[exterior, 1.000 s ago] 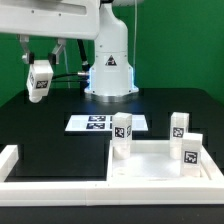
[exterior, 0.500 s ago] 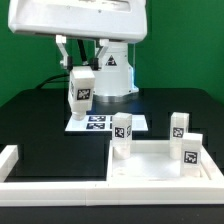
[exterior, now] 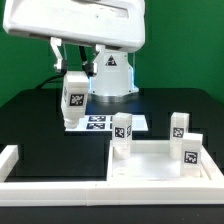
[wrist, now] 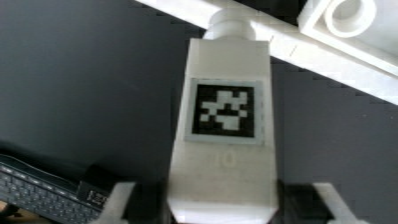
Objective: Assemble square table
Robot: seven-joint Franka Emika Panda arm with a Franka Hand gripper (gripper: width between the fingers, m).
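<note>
The square panel [exterior: 160, 160] lies nearest with three legs [exterior: 122, 130] upright in its corners. To the left of it, the gripper [exterior: 70, 72] carries the fourth leg [exterior: 74, 95], clamped, above the black table. That leg likely needs lowering squarely into the vacant corner socket.

Black table [exterior: 40, 130]: panel [exterior: 160, 165], marker board [exterior: 100, 122]

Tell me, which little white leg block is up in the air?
The small white tagged leg block held in the robot's jaws, above the black table. The other three legs stand upright on the large white square panel.
</note>
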